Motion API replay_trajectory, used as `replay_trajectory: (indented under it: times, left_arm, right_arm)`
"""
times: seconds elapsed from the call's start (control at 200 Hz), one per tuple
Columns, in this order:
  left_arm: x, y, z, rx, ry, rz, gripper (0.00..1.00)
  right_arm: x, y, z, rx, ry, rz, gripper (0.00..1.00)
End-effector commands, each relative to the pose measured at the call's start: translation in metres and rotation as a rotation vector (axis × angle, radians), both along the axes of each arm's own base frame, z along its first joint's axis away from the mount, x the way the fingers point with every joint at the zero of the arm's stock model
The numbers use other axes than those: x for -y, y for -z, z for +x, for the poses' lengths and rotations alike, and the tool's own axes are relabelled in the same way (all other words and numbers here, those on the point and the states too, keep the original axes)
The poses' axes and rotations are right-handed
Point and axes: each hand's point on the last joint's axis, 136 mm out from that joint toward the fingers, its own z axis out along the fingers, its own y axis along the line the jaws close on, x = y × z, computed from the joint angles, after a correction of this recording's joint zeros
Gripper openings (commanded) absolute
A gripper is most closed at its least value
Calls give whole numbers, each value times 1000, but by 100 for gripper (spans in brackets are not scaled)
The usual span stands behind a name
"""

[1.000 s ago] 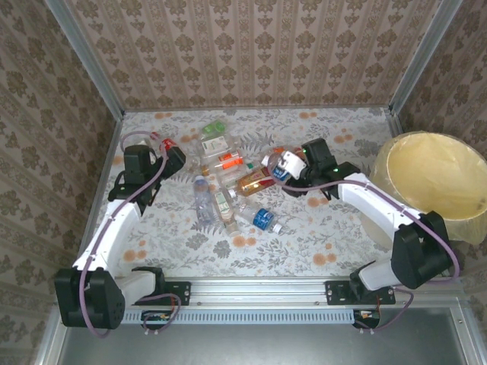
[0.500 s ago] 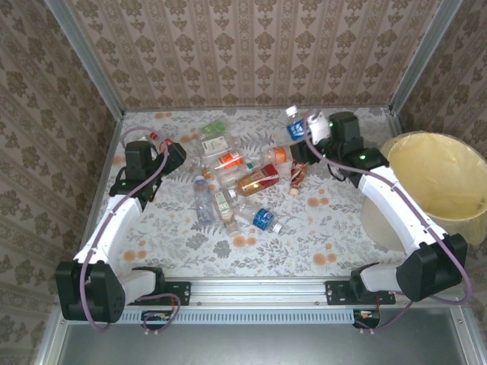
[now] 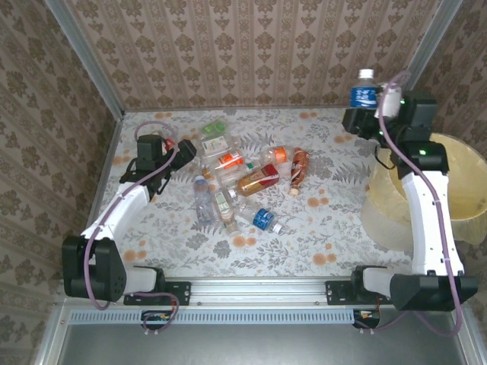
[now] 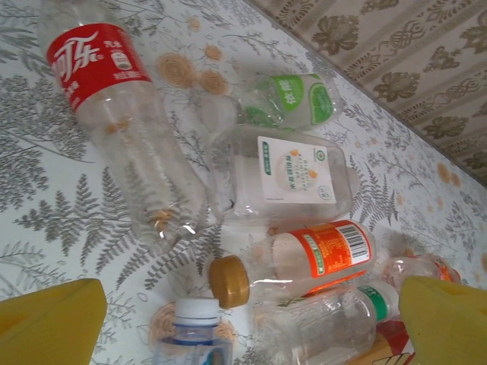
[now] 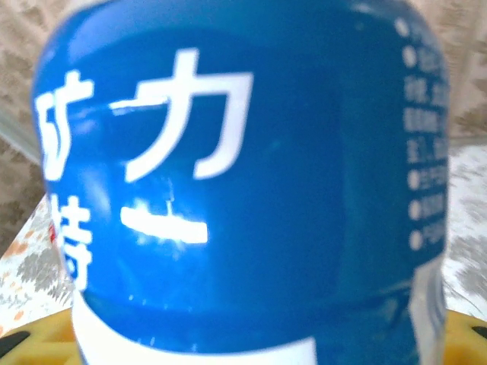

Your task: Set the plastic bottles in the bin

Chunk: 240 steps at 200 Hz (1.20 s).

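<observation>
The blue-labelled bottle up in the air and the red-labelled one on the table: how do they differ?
The blue-labelled bottle stands roughly upright, white cap up; the red-labelled bottle lies on its side. The blue-labelled bottle is clamped in the right gripper, off the table; the red-labelled bottle rests on it, ungripped. Both are clear plastic with white lettering.

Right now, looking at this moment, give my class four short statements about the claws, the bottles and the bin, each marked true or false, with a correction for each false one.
1. The right claw holds a blue-labelled bottle raised off the table. True.
2. The left claw is shut on a bottle. False: it is open and empty.
3. A red-labelled bottle lies on the table. True.
4. The bin is lined in black. False: the lining is pale yellow.
</observation>
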Motion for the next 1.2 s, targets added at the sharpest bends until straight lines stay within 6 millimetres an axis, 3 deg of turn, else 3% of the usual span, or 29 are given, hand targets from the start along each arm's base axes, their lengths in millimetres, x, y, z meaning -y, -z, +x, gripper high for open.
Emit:
replay_trajectory:
  times: [0.0,0.14,0.235,0.39,0.525,0.715,0.83,1.065,1.195]
  left_arm:
    - [10,-21,13,46,16,-42,100]
    - [16,-26,20,46,24,-54,100]
    - [21,-26,24,37,35,-67,100]
    - [28,-28,31,26,56,-86,100]
    - [34,-32,32,19,87,-81,100]
    - [32,-37,31,19,80,-67,100]
    - [29,-33,27,7,71,-50,100]
    - [22,-30,24,-8,55,-15,100]
    - [18,-32,24,-7,39,7,100]
  right_arm:
    - [25,-10,-36,-11,99,40,56]
    - [75,1,-69,-82,311,12,56]
    - [111,22,-92,-189,505,-31,56]
    - [139,50,-119,-332,655,-91,59]
    - [174,76,-150,-502,809,-195,58]
    - [195,112,-173,-679,924,-244,60]
    - [200,127,-175,-699,960,-240,59]
    - [211,136,-189,-722,1051,-272,62]
    - [211,151,-192,-755,1056,-273,64]
